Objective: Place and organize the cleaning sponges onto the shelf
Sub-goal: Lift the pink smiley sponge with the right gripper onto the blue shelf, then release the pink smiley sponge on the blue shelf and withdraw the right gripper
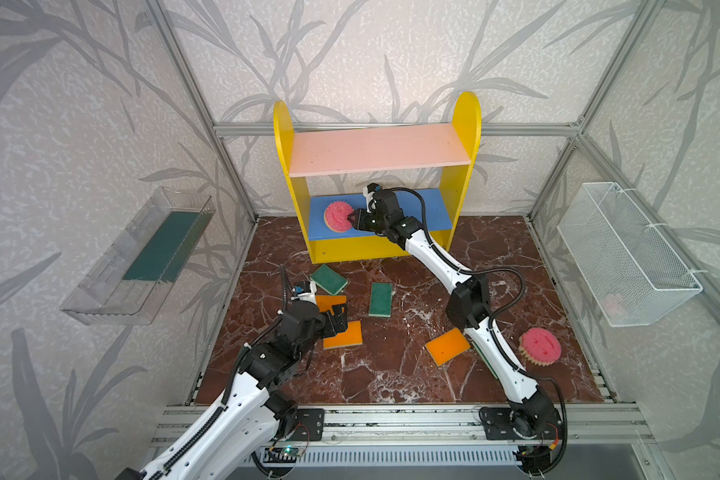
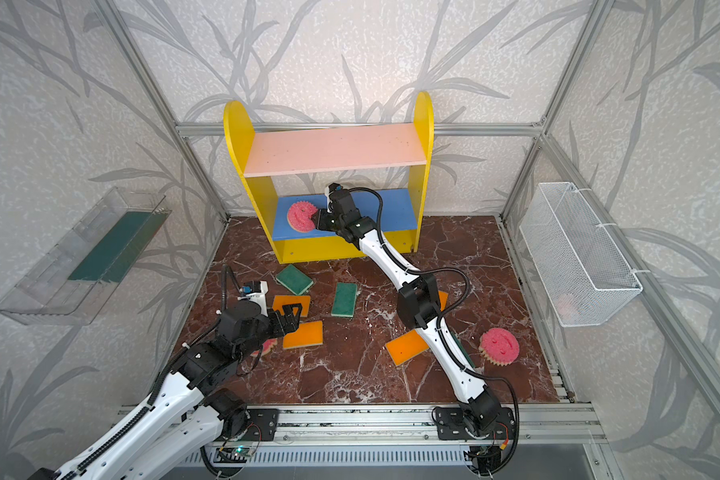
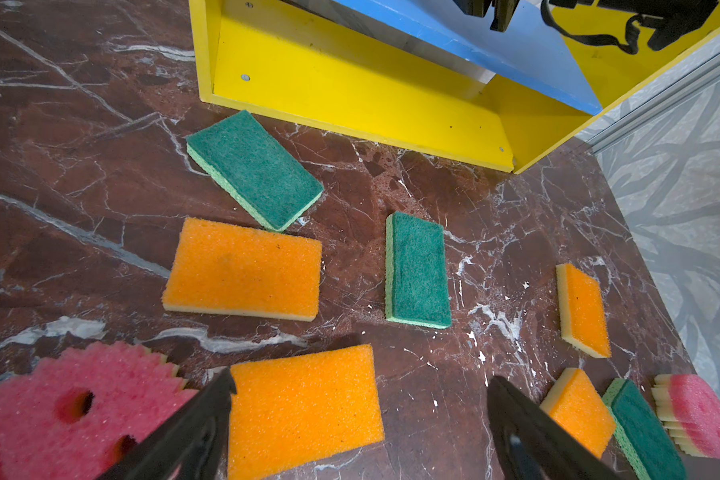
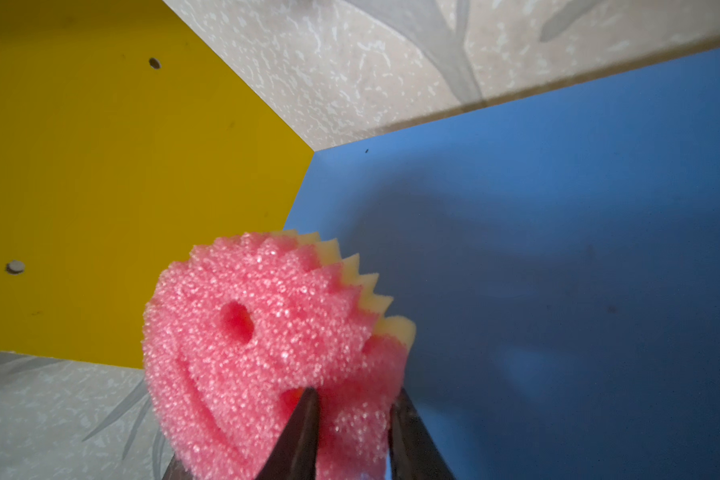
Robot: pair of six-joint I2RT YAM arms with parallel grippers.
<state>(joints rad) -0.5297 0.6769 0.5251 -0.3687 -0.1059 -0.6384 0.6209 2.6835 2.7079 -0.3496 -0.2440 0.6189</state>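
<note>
The shelf point(image 1: 379, 160) stands at the back, with yellow sides, a pink upper board and a blue middle board point(image 4: 558, 249). My right gripper point(image 1: 353, 218) point(image 4: 354, 399) reaches onto the blue board, shut on the edge of a pink smiley sponge point(image 1: 336, 216) point(image 4: 258, 332) near the shelf's left side. My left gripper point(image 1: 339, 318) point(image 3: 361, 377) hangs open over an orange sponge point(image 3: 304, 411). On the floor lie more orange sponges point(image 3: 244, 270) point(image 1: 447, 347), green-topped ones point(image 3: 254, 168) point(image 3: 418, 270) and pink ones point(image 3: 71, 411) point(image 1: 540, 345).
A clear tray point(image 1: 100, 299) on the left wall holds a long dark green strip point(image 1: 163, 245). A white wire basket point(image 1: 628, 253) hangs on the right wall with something pale pink inside. Another green-topped sponge point(image 3: 641, 428) lies under my right arm. An aluminium rail runs along the front.
</note>
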